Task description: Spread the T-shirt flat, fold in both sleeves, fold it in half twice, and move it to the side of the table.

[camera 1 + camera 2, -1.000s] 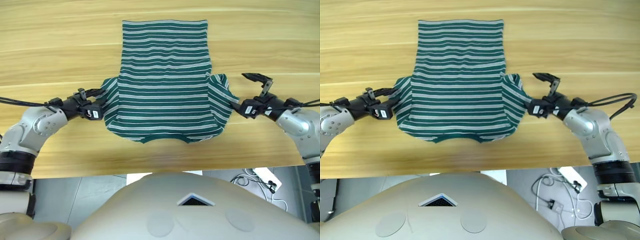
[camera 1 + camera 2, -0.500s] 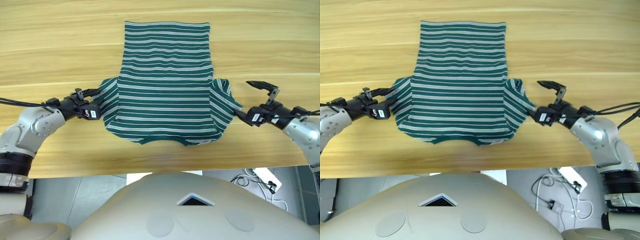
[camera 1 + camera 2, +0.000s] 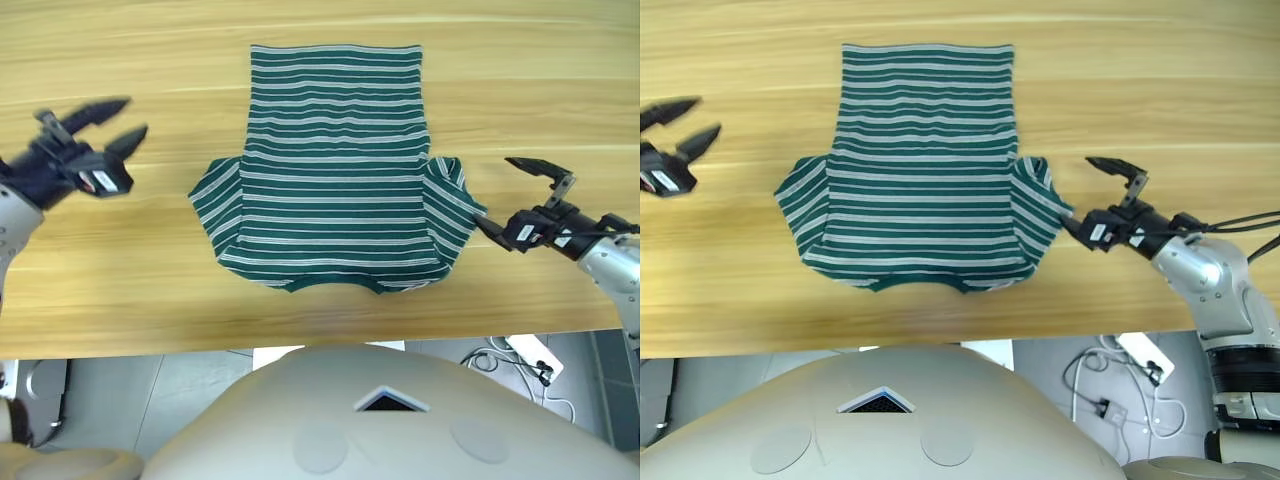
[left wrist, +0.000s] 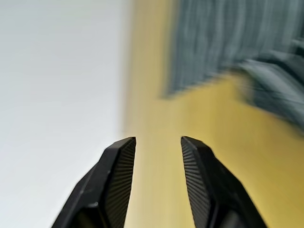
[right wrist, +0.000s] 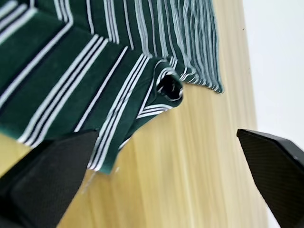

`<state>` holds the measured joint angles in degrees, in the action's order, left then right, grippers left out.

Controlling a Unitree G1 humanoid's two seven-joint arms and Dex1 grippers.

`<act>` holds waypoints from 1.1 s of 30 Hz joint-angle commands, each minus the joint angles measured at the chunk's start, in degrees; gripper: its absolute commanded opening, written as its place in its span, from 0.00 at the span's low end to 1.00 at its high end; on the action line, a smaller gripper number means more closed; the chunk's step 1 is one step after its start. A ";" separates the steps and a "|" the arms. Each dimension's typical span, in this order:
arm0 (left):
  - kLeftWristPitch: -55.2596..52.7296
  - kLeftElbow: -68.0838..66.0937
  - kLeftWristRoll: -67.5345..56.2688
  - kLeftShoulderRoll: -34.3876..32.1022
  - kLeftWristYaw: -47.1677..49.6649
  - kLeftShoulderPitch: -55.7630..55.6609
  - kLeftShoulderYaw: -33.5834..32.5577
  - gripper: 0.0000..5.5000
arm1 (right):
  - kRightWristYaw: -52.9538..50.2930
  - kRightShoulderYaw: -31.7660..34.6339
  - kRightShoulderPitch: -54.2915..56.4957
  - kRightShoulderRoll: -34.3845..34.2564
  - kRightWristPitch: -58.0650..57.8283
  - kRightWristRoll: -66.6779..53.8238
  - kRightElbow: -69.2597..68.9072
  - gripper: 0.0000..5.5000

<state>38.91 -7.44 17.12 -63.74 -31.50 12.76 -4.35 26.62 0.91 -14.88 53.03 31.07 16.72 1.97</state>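
Here's your T-shirt, lying mid-tabletop with its long axis running straight from 12 o'clock down to 6: hem at the far end, collar at the near edge. Both sleeves are spread out to the sides rather than folded cleanly. Your left end effector hangs out at about 10 o'clock from the shirt, well apart from the cloth, fingers parted and gripping nothing. From its wrist view the shirt is only a blur beyond the open tips. Your right end effector is the close one. It sits at 3 o'clock, spread wide and released, with its lower finger just at the tip of the right sleeve. Its wrist view shows that sleeve's curled cuff lying right between the two fingers. So the right arm looks to have the short trip: the sleeve lies toward 9 o'clock from it, practically in reach. The left sleeve sits toward 4 o'clock from your left end effector, a longer way across bare wood. My read is the sleeves want sorting next.
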 commanded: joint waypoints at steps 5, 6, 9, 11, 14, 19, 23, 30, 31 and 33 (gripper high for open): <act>0.14 -1.13 8.24 -0.50 -6.35 2.23 9.50 0.32 | -0.15 4.83 0.30 -1.09 0.16 -4.63 -5.84 0.98; 0.09 -1.91 8.73 -0.45 -6.14 1.43 9.85 0.32 | -0.08 4.98 0.32 -1.19 0.08 -4.67 -5.99 0.98; -1.02 -3.52 11.34 0.22 -5.16 -2.49 11.13 0.32 | 0.16 5.06 0.24 -1.36 -0.10 -4.40 -6.17 0.98; -1.47 -3.87 12.70 1.16 -5.00 -5.11 12.45 0.32 | 0.30 4.71 0.28 -1.59 -0.13 -4.20 -6.27 0.98; -1.90 -5.69 16.45 2.61 -3.94 -9.56 15.06 0.32 | 0.36 4.40 -0.16 -1.81 -0.15 -3.52 -6.38 0.98; -1.29 -10.35 20.21 5.41 -2.02 -16.03 19.13 0.32 | 0.79 5.07 -0.34 -1.87 -0.27 -3.51 -7.00 0.98; -0.72 -13.50 21.49 6.77 -0.01 -18.05 21.21 0.32 | 0.98 4.94 -0.16 -1.93 -0.20 -3.46 -6.99 0.98; 0.55 -16.19 22.87 6.59 2.34 -19.32 24.23 0.26 | 1.25 5.31 -0.69 -1.84 0.08 -3.67 -7.11 0.98; 0.84 -16.57 22.99 6.45 2.81 -19.30 24.58 0.22 | 1.30 5.36 -0.71 -1.83 0.06 -3.73 -7.13 0.98; 1.38 -17.17 23.15 6.32 3.44 -19.30 25.09 0.18 | 1.45 5.45 -0.83 -1.85 0.04 -3.83 -7.16 0.98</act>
<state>39.98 -22.91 37.99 -57.99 -27.26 -8.30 17.93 27.37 5.68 -15.50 50.96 31.13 12.96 -4.48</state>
